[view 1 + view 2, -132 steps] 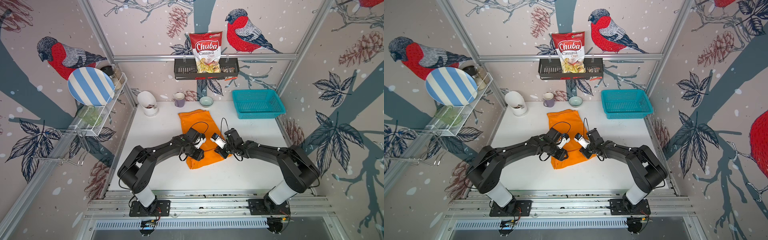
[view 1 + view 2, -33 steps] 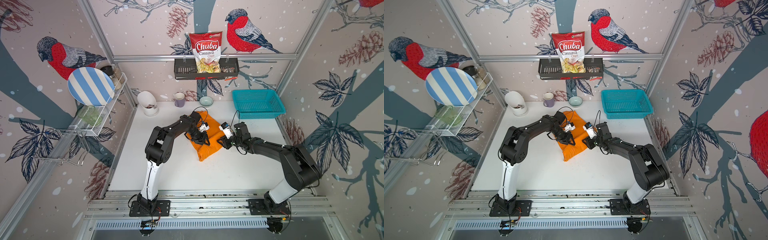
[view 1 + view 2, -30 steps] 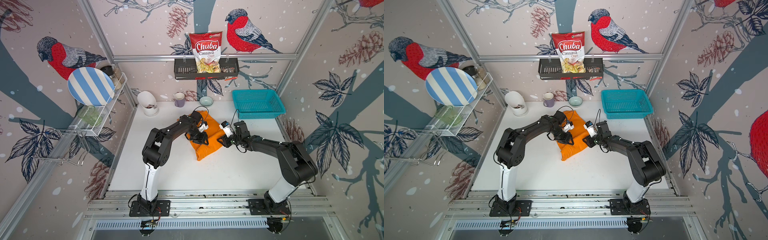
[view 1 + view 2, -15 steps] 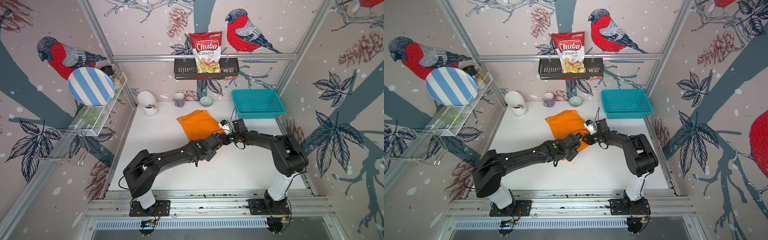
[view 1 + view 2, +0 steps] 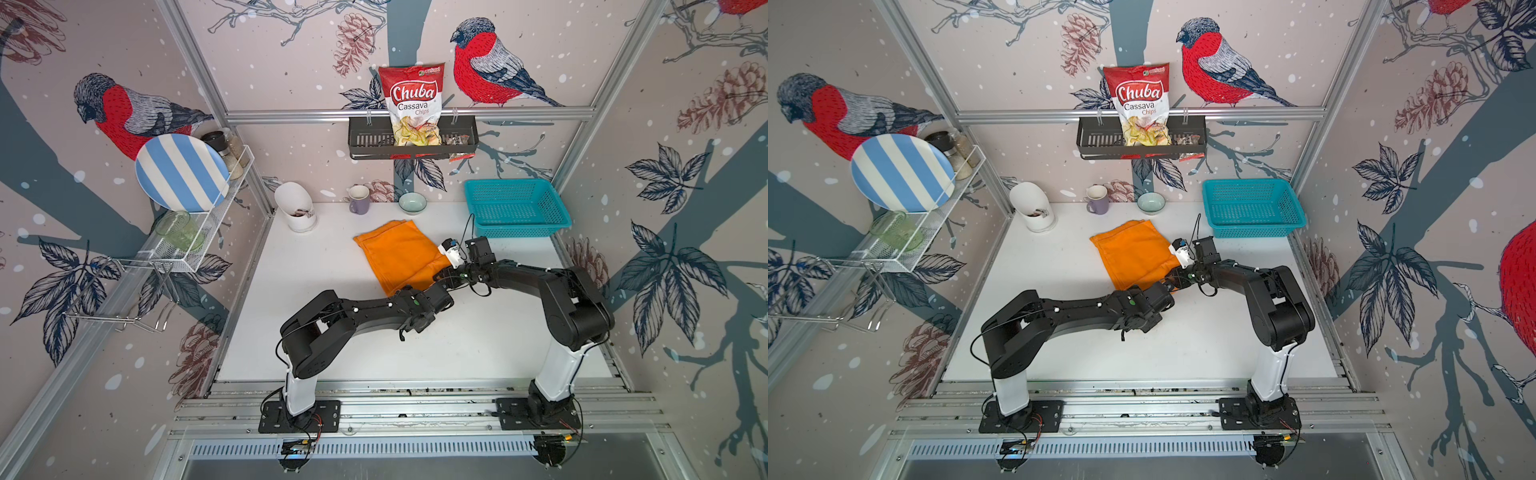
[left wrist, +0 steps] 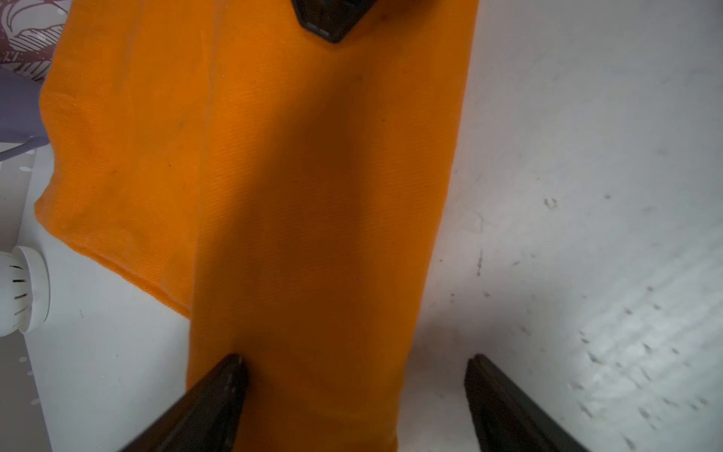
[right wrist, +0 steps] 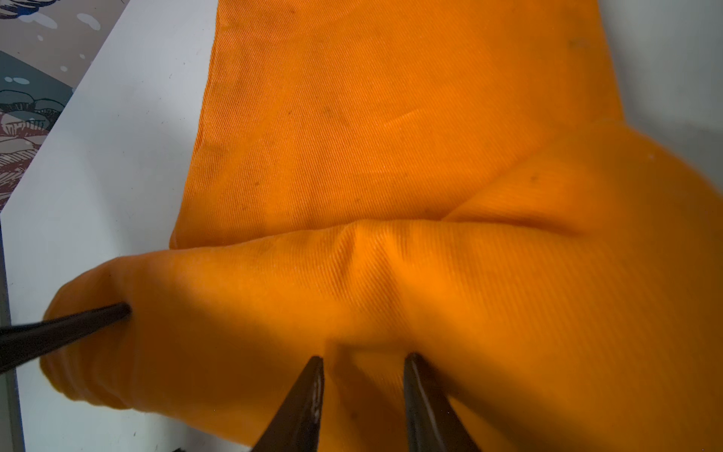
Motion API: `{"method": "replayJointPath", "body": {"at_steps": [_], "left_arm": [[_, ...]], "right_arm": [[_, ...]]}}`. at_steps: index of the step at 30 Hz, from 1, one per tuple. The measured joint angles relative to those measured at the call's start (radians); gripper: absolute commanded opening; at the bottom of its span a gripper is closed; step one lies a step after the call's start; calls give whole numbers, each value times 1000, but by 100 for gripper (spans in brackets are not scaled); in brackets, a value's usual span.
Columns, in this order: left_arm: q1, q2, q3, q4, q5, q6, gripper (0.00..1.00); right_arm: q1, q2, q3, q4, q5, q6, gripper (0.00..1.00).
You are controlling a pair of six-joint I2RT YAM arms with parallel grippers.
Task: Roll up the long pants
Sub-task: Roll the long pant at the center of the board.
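Note:
The long pants [image 5: 399, 257] lie orange in the middle of the white table [image 5: 332, 324] in both top views, with their near edge rolled into a thick tube [image 7: 274, 297]. My right gripper [image 7: 364, 358] is shut on a fold of that roll, with cloth between its fingers. At the roll's end my left gripper [image 6: 354, 358] stands wide open. One of its fingers [image 6: 231, 371] rests on the orange cloth, and the other [image 6: 481, 371] is over bare table. In a top view both grippers meet at the pants' near right corner [image 5: 1171, 280].
A teal basket [image 5: 515, 208] stands at the back right. A purple mug [image 5: 359, 199], a small bowl [image 5: 412, 203] and a white holder [image 5: 297, 208] line the back edge. A wire rack with a striped plate [image 5: 183, 178] hangs on the left wall.
My left arm has turned and moved a short way to the near end of the roll, and its jaws have opened wide. The right gripper kept its hold.

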Motion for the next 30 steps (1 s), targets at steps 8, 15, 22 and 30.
{"method": "replayJointPath", "body": {"at_steps": [8,15,22,30], "left_arm": [[47,62,43,57,8,22,59],[80,44,51,57,139,31,11],[188,-72,16,9,672,-93,0],[272,-55,-42,93,1294,-361,0]], "right_arm": [[-7,0,0,-1,-7,0,37],[-59,-112,-60,-30,-22,0,42],[-74,-422,-147,-33,16,1,45],[-56,-686,-263,-46,30,48,44]]}}
